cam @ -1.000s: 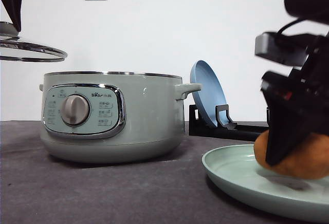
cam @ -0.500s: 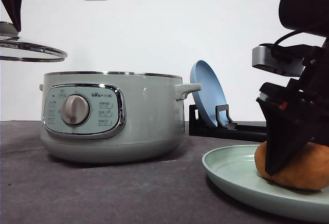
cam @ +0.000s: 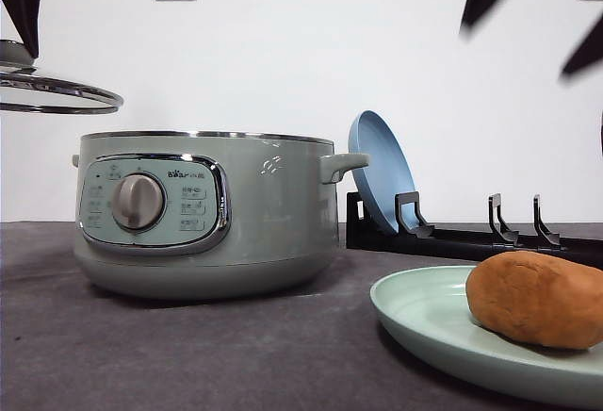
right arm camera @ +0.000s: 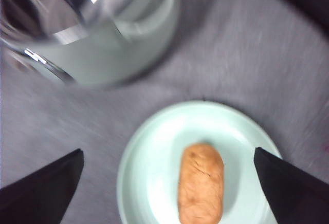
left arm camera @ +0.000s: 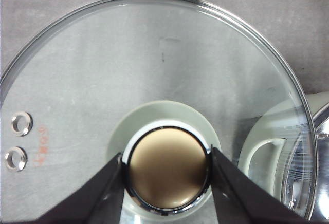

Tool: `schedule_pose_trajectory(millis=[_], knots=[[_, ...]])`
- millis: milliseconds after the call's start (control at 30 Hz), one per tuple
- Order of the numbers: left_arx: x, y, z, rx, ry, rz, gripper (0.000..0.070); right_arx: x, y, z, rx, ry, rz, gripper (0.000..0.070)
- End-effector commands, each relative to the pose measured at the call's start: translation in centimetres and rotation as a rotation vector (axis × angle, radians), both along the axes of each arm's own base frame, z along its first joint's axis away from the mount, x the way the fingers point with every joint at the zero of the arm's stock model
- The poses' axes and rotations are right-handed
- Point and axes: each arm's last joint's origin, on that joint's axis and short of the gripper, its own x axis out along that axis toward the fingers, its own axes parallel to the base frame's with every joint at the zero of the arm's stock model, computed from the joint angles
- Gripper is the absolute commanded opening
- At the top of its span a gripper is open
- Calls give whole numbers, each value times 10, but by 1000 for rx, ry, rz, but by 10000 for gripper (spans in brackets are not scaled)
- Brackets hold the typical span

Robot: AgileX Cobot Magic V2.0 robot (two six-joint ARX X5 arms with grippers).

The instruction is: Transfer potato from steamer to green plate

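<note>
Front view: I judge the transfer done. The orange-brown, rough-skinned oval potato (cam: pixel 537 298) lies on its side on the wide, shallow, pale mint-green round plate (cam: pixel 424 312) at the lower right of the frame, with nothing gripping it. The large round sage-green electric steamer (cam: pixel 203 213) sits left of centre, uncovered, its rim bare. Its knobbed glass lid (cam: pixel 57 90) hangs at the upper left edge, above and beside the pot. My right gripper (cam: pixel 537 10) is at the top right, its two dark fingers spread wide and well above the potato. A blue round plate (cam: pixel 382 180) leans in a black rack (cam: pixel 452 237) behind.

Left wrist view: my left gripper (left arm camera: pixel 167 170) pinches the lid's round bronze knob (left arm camera: pixel 167 167) at the lower centre, a finger pressed on each side. If anything is left, I reckon it is setting this lid down.

Right wrist view: blurred, yet I see the potato in the lower middle, lying inside the plate and clear of its rim. It looks whole and matte, with faint dark creases. The dark fingertips (right arm camera: pixel 41 190) at the lower corners are far apart and hold nothing.
</note>
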Motion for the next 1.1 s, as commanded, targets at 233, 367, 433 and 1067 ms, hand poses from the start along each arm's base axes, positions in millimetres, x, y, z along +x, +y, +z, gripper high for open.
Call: schedule_pose_trajectory(millis=[233, 367, 433, 1067], knots=[[-6, -1, 19, 8, -83, -6, 0, -62, -33, 68, 127, -155, -24, 699], [-7, -1, 18, 7, -76, -5, 0, -82, -44, 78, 169, -201, -35, 699], [-7, -1, 18, 7, -71, -5, 0, -90, -49, 80, 183, -224, -46, 699], [-8, -65, 17, -10, -55, -166, 0, -101, -56, 80, 191, -253, -97, 699]])
